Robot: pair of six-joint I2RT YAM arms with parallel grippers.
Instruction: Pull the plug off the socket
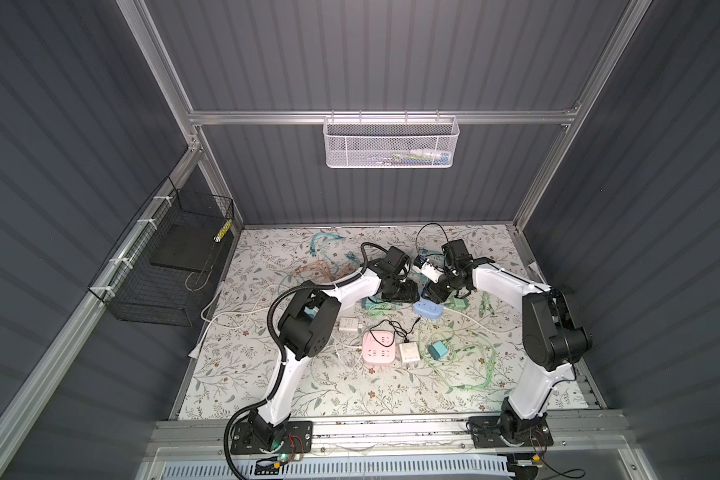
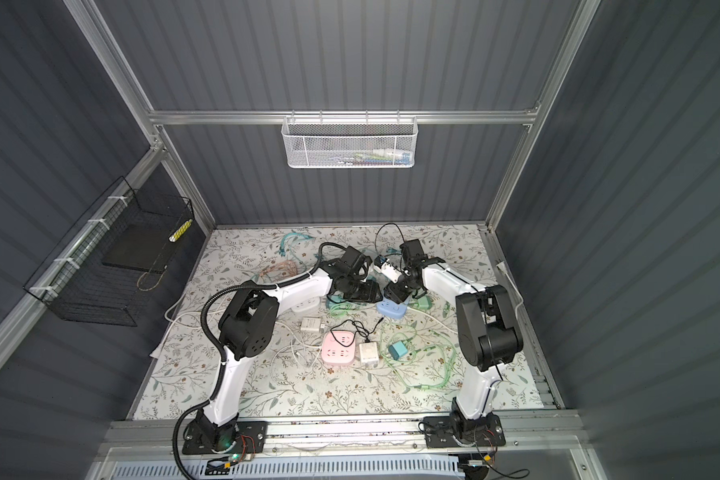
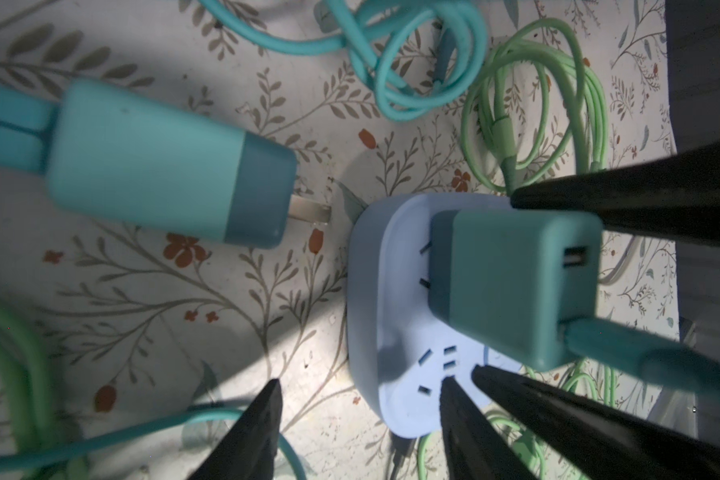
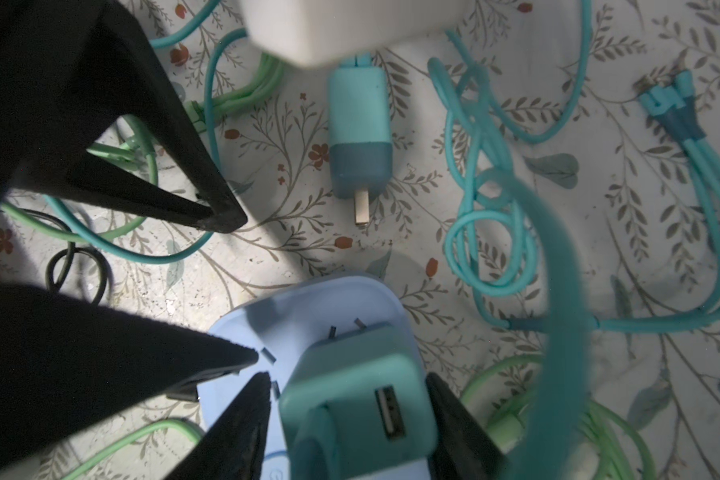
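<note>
Ribbed grey walls (image 1: pixel 371 54) close in a table (image 1: pixel 350 399) whose flowered cloth is strewn with cables (image 3: pixel 366 50). A white basket (image 1: pixel 389 143) hangs at the back and a black basket (image 1: pixel 159 266) on the left. Near the table's middle the plug (image 4: pixel 341 415) stands in the pale blue socket (image 3: pixel 391 332), prongs hidden. The right gripper (image 4: pixel 346 380) is closing on its sides. The left gripper (image 3: pixel 360 380), half open and empty, rests one fingertip on the socket.
</note>
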